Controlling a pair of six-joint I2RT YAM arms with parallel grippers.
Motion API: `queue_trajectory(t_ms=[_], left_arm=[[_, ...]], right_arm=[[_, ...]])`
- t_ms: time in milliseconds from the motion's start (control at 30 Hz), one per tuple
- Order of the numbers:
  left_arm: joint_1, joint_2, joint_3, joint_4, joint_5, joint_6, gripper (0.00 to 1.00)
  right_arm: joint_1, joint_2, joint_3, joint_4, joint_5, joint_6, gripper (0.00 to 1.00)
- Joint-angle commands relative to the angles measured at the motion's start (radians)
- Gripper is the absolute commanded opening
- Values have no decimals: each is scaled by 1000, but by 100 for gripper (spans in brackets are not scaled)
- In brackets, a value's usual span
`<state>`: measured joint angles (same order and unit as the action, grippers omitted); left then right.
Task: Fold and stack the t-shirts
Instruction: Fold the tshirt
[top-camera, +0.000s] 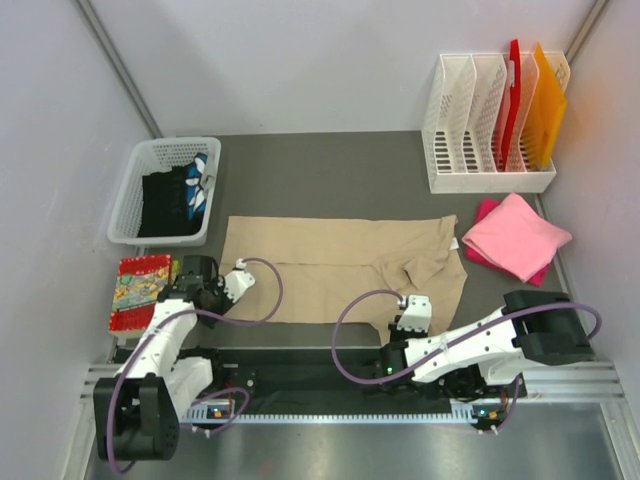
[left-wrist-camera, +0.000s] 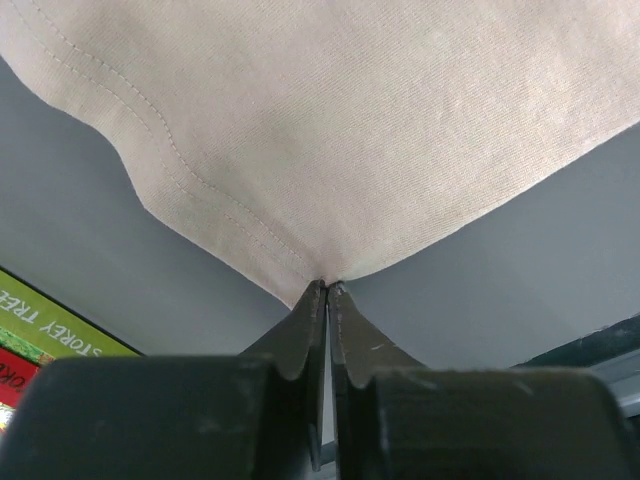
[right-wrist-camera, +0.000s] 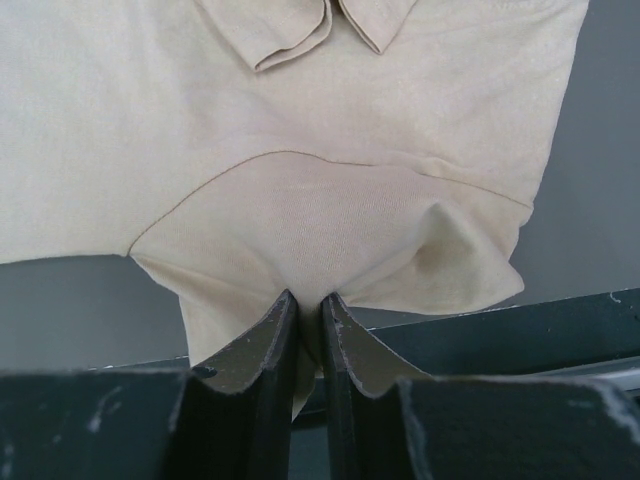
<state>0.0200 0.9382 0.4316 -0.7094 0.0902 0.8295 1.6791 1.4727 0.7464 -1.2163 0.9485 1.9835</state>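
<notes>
- At the near edge of the counter, left of centre, the left gripper (left-wrist-camera: 327, 285) is clamped together on the near-left corner of the beige t-shirt (top-camera: 340, 265).
- Right of centre along the same edge, the right gripper (right-wrist-camera: 305, 298) is pinched on a bunched fold at the shirt's near-right side.
- The shirt lies beyond both grippers, toward the far edge, with its long axis running left to right.
- A folded pink t-shirt (top-camera: 515, 235) rests by the right edge, nearer the right arm.

I work in a lab test cell: white panels (top-camera: 300, 60) enclose my grey table (top-camera: 330, 160), an aluminium rail (top-camera: 600, 378) along its near edge.
</notes>
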Motion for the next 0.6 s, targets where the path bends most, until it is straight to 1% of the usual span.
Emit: queue_trajectory(t_ms=[0,167,233,367,567], left_arm=[[6,-4,38,8,22,-12,0],[6,-105,94,-59,20,0,0],[6,-145,111,-110,36,16,0],[6,-174,124,-185,36,49,0],[6,-197,102,-186,28,69,0]], right_arm=[[-2,5,33,-44,27,133,15],[-1,-29,39,-74,27,133,11],[-1,-40,34,-81,27,132,11],[25,-52,41,-100,4,132,9],[103,-41,82,-213,-17,250,8]])
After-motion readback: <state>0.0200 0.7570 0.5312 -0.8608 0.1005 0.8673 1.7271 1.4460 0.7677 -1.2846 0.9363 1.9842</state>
